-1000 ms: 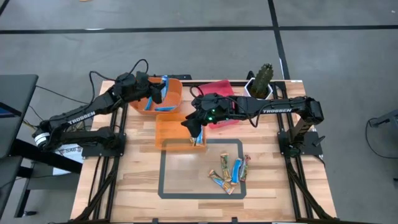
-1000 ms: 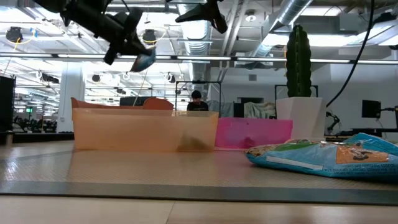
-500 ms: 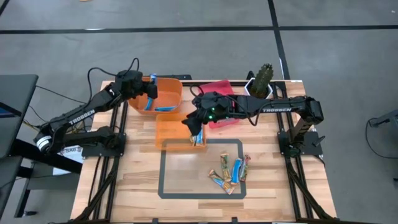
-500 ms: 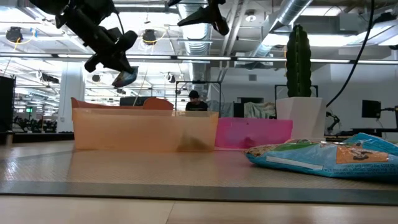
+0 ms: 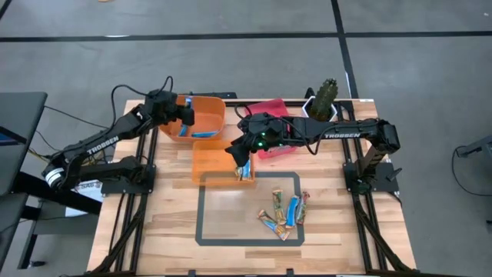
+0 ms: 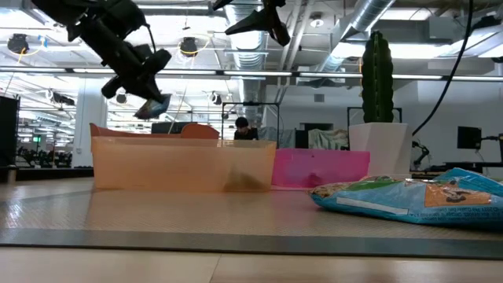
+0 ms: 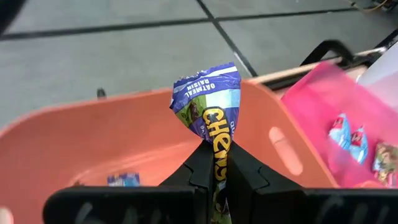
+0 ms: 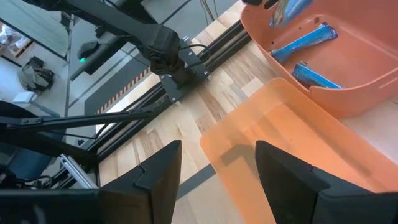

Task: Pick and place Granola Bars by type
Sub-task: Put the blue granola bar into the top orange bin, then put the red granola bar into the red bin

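Note:
My left gripper (image 5: 187,115) hangs over the round orange bin (image 5: 216,105) at the table's far side, shut on a blue-purple granola bar (image 7: 208,99). Two blue bars (image 8: 309,38) lie in that bin. My right gripper (image 5: 241,159) is open and holds nothing; it hovers over the right end of the see-through orange bin (image 5: 207,158), where two bars lie. Several loose bars (image 5: 284,209), blue and tan, lie flat inside the taped rectangle. The pink bin (image 5: 274,108) holds a few bars (image 7: 348,132); the right arm covers much of it. My left gripper pinches the blue-purple bar by one end of its wrapper (image 7: 217,148) between the two fingers (image 7: 200,169). The rest of the bar sticks out past the fingertips, crumpled. It is lifted clear above the orange bin and tilts downward below the gripper (image 6: 154,106).
A potted cactus (image 5: 324,95) stands at the far right corner, behind the pink bin. Grey tape (image 5: 201,215) marks a rectangle on the near half of the wooden table. Bare wood lies left of and inside that rectangle. A person stands far behind the table in the low view (image 6: 241,128).
My left gripper, still shut on the bar, has moved toward the table's left edge and come down closer to the orange bin. The bar has gone with it and now points more downward. The right arm has kept still.

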`<action>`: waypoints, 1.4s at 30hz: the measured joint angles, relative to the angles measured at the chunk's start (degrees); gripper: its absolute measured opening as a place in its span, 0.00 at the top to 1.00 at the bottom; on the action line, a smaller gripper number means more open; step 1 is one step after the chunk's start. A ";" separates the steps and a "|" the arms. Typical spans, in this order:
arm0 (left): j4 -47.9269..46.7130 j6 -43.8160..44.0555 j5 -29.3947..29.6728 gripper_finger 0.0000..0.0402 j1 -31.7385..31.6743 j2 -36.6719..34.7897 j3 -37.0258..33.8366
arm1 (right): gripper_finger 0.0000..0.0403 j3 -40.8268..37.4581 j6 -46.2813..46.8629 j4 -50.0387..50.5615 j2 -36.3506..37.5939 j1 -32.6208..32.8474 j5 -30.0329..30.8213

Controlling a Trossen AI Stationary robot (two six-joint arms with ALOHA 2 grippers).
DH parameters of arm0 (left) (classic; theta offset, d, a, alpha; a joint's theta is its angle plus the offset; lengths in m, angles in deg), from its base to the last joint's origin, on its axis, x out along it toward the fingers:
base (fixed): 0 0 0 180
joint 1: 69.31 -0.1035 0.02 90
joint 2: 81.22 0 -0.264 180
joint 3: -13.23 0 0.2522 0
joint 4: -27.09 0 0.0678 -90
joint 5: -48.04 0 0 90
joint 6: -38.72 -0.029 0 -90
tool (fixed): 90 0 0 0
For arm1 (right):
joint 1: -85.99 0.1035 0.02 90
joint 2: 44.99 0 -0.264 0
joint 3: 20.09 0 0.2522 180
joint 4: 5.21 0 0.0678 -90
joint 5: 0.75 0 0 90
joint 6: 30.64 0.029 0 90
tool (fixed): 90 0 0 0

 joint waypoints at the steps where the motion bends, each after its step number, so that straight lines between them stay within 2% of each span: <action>1: -0.02 0.27 -0.02 0.96 0.00 0.00 -0.63 | 0.51 0.00 0.00 0.00 0.00 0.00 0.00; 14: 0.31 0.68 3.13 0.96 0.00 0.00 -4.80 | 0.51 0.00 -0.01 -0.04 0.00 0.00 0.00; 23: 0.31 0.68 7.23 0.90 -0.12 -0.01 -4.81 | 0.51 0.00 0.00 -0.07 0.00 0.00 0.00; 34: 0.26 -0.19 4.23 0.89 -1.38 4.35 -4.83 | 0.51 0.00 0.00 -0.07 0.00 0.00 0.00; 42: 0.33 -0.19 2.76 0.89 -1.36 4.59 -4.83 | 0.51 0.00 0.00 -0.07 0.00 0.00 0.00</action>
